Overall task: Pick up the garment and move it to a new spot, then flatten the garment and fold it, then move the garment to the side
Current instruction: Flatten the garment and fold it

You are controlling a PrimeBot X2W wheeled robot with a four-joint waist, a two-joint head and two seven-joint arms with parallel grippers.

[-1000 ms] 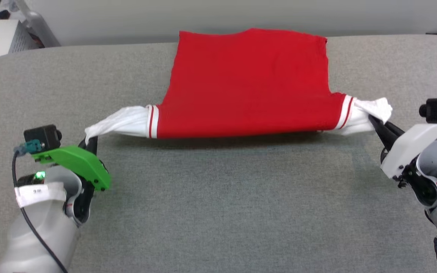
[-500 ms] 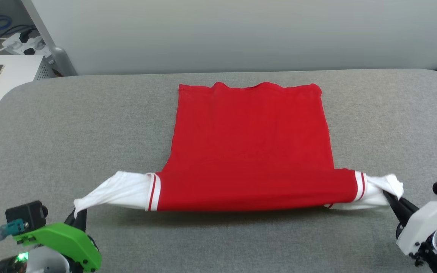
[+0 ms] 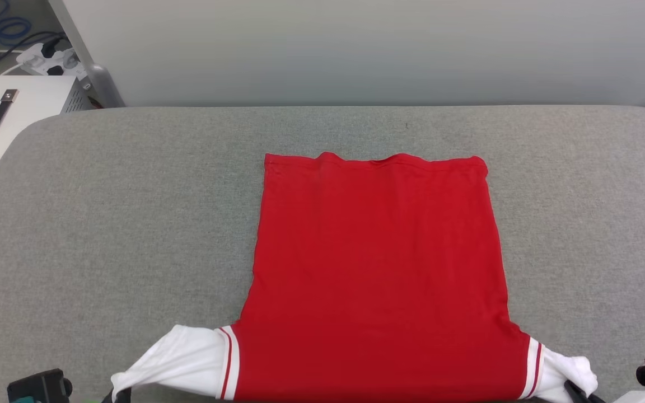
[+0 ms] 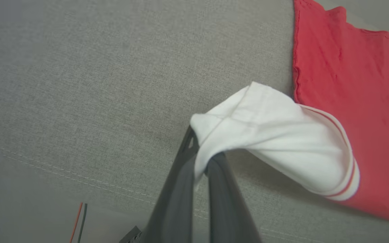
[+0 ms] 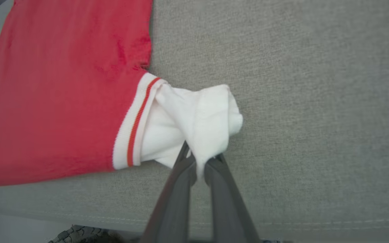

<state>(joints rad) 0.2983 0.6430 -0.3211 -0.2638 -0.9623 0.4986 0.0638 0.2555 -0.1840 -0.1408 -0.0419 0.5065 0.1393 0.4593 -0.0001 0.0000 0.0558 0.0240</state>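
Red garment (image 3: 375, 268) hem apparently flat, grey table (image 3: 132, 196) open beyond

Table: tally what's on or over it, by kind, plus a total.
Garment: 1
Gripper: 2, left gripper and right gripper, each shut on a white sleeve end
Total: 3
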